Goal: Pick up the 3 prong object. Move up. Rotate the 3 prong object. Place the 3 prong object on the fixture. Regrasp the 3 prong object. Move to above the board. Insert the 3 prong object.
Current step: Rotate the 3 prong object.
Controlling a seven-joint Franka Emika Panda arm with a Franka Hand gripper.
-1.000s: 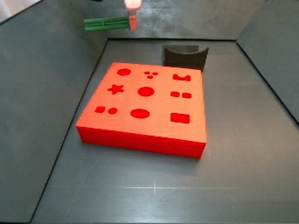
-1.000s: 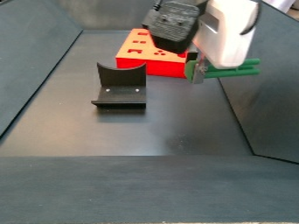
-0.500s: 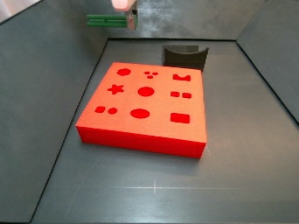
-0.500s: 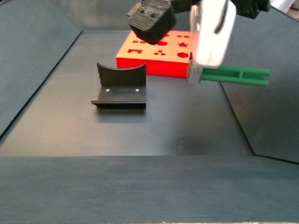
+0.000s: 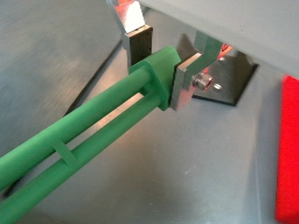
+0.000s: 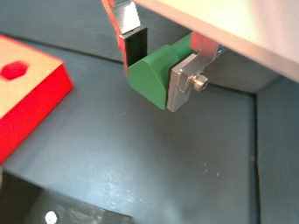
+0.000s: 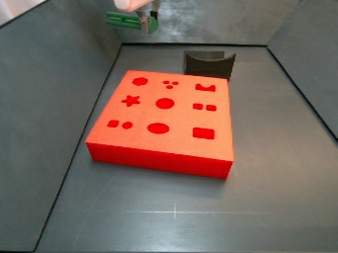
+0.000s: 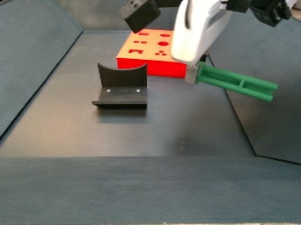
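Above the dark floor, clear of everything on it, the gripper (image 5: 163, 63) hangs with its flat silver fingers (image 6: 184, 83) clamped on one end of the 3 prong object (image 8: 238, 83), a slender green plastic peg. In a side view the peg sticks out sideways from the white gripper body (image 8: 194, 35), tilted slightly downward, with its free end over the right-hand wall edge of the grey tray (image 8: 35, 88). In a wrist view its long green ribs run away from the fingers (image 5: 82, 131); in both wrist views one dark pad (image 5: 140, 45) and one silver plate with a screw (image 6: 198, 81) press the green end between them.

The fixture (image 8: 121, 88), a dark grey-black L-shaped bracket on a base plate, stands on the floor, well apart from the peg, open floor all round it. The board (image 7: 165, 120), a large flat red-orange block with darker star, circle and square cut-outs, lies mid-floor with free margins on its left, right and near sides; the fixture (image 7: 209, 62) sits just beyond its far edge. In the other side view the gripper (image 7: 132, 17) is at the far left corner, near the tray wall.

No readable writing or labels.
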